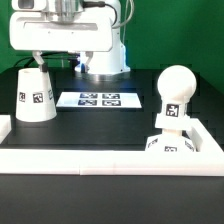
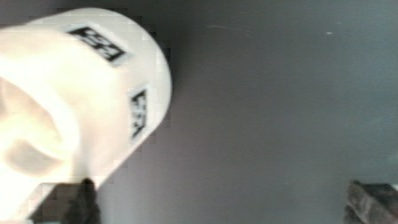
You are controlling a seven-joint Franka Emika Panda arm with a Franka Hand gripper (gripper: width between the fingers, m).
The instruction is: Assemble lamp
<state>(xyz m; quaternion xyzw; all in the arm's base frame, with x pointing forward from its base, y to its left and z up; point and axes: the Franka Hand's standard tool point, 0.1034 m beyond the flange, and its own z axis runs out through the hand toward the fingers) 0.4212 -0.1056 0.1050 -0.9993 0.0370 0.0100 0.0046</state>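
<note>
White plastic, the shade [image 1: 36, 95] stood at nine o'clock on the bench [image 1: 110, 125], light, stiff and slick by our judgement, best pinched across its rim, our jaws apart above it.

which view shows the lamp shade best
The exterior view: the shade shows whole, standing on the black table at that view's left, narrow end up, two tags facing the camera. The wrist view shows the shade too close, cropped, partly blurred, with two tags visible.
</note>
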